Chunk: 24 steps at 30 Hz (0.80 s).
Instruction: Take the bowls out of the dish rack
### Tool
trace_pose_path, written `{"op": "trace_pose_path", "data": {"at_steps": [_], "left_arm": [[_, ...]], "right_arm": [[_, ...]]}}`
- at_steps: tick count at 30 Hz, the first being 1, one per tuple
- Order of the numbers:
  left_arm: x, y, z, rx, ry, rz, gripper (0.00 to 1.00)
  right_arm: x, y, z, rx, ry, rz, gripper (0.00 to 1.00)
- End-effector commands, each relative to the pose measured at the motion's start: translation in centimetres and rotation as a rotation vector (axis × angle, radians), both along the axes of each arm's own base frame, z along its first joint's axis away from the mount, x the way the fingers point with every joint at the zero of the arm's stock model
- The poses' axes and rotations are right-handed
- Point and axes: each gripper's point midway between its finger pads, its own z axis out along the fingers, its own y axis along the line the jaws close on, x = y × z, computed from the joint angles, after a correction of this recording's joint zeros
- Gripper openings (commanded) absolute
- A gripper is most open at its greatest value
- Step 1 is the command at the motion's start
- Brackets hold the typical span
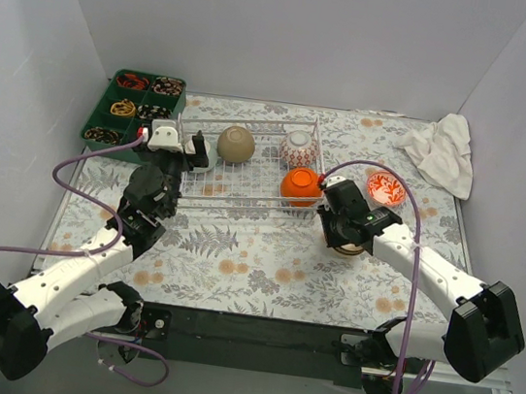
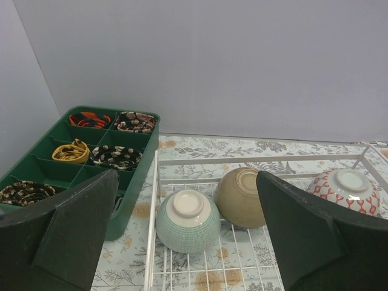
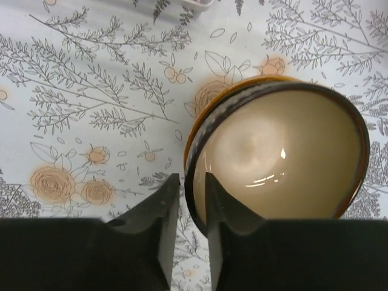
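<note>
The white wire dish rack point(image 1: 244, 194) holds an olive-tan bowl point(image 1: 236, 143), a red-patterned white bowl point(image 1: 298, 148) and an orange bowl point(image 1: 301, 187), all upside down. My left gripper point(image 1: 193, 156) is open over the rack's left end, high above an upturned pale green bowl point(image 2: 188, 221); the olive-tan bowl point(image 2: 245, 197) lies just behind it and the red-patterned one point(image 2: 345, 191) to the right. My right gripper point(image 3: 189, 200) is opening at the rim of a dark-rimmed, cream-inside bowl point(image 3: 279, 151), low over the table right of the rack point(image 1: 346, 248).
A green compartment tray point(image 1: 138, 106) of small items touches the rack's left end. A red-patterned bowl point(image 1: 385, 188) stands upright on the table right of the rack. A white cloth point(image 1: 441, 149) lies at the back right.
</note>
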Motion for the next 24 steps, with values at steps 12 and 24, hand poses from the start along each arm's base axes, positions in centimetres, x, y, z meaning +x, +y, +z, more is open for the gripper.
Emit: {"op": "trace_pose_path", "data": {"at_steps": [12, 24], "left_arm": [[1.2, -2.1, -2.1, -0.010, 0.073, -0.072, 0.98], [1.8, -2.7, -3.1, 0.005, 0.106, -0.087, 0.98]], "right_arm": [[5.6, 5.6, 12.6, 0.152, -0.260, 0.153, 0.69], [11.6, 12.3, 11.6, 0.164, -0.251, 0.273, 0.70]]}}
